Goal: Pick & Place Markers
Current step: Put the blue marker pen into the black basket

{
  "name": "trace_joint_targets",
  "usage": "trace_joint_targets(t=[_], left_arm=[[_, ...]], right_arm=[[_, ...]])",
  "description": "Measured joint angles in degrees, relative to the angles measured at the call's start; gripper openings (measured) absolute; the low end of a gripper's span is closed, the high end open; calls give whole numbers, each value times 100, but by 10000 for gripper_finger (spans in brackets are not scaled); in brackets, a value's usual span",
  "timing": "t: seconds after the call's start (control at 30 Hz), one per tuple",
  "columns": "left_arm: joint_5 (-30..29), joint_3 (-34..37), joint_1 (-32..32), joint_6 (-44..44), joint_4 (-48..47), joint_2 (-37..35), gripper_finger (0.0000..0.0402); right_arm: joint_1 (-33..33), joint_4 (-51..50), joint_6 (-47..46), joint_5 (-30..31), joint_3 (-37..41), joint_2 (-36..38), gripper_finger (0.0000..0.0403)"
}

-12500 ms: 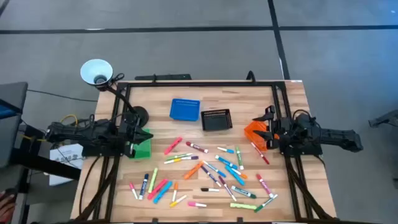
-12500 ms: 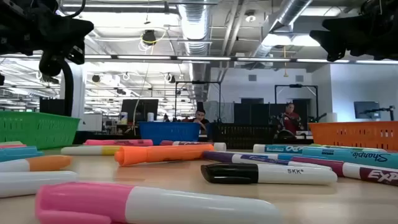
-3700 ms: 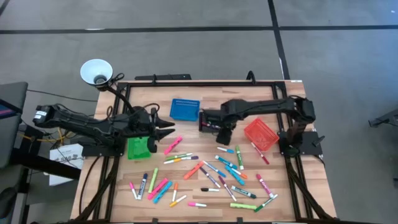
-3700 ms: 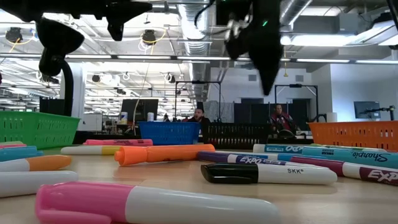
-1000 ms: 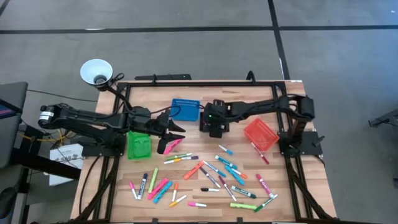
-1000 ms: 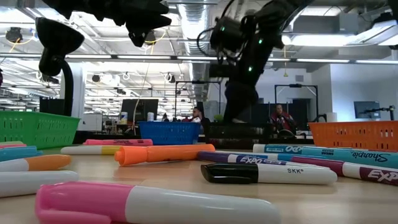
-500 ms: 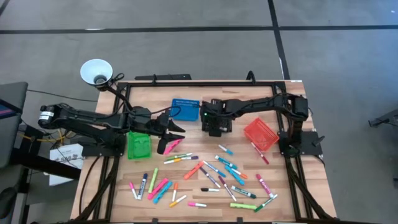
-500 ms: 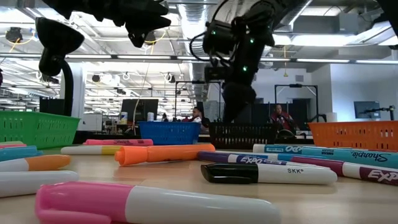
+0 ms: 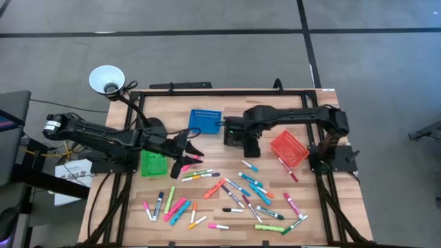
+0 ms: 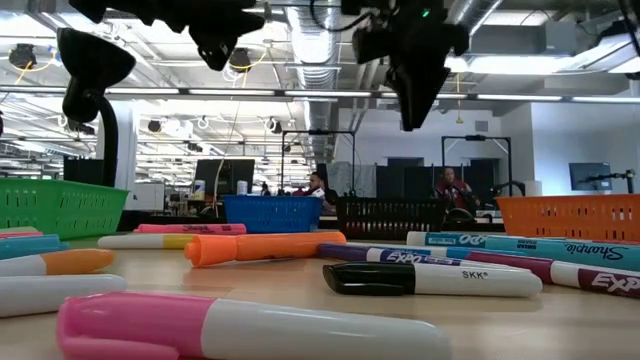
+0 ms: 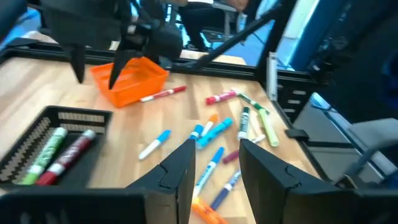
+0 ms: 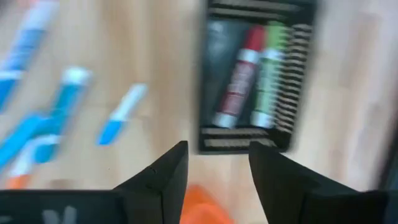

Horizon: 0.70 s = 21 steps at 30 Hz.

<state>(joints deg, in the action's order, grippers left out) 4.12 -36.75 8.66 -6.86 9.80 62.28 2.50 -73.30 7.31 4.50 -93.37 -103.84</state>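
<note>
Many markers (image 9: 234,189) lie scattered on the wooden table's near half. A red marker (image 12: 239,74) and a green marker (image 12: 267,71) lie in the black bin (image 9: 233,129). My right gripper (image 12: 214,174) hangs open high above that bin's near edge, pointing down, with nothing between its fingers; it also shows in the low view (image 10: 412,100). My left gripper (image 11: 214,168) is open and nearly level, reaching from the left over a pink marker (image 9: 191,160) that lies on the table, and holds nothing.
A blue bin (image 9: 205,120) stands at the far middle, a green bin (image 9: 153,163) at the left under my left arm, and an orange bin (image 9: 288,148) at the right. A white lamp (image 9: 107,79) on a black stem stands at the far left corner.
My right gripper has come down and across from the orange bin to above the black bin and tipped to point down. My left gripper has swung a little toward the table's middle.
</note>
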Motion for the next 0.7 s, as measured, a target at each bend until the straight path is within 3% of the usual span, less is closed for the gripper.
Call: trace_joint_targets(t=[0.13,0.37,0.5,0.7], left_arm=[[-3,0,269,-217,-7,0,120],[-393,0,542,-289,-129,2,120],[-531,0,545,-289,-128,0,120],[-699,0,543,-290,-127,1,120]], right_arm=[[-260,1008,-376,-847,1240,721,137],[-1131,2437,-2497,-904,3324,1697,111],[-1560,3126,-3208,-904,3920,1736,108],[-1937,3631,-3599,-902,3990,1362,116]])
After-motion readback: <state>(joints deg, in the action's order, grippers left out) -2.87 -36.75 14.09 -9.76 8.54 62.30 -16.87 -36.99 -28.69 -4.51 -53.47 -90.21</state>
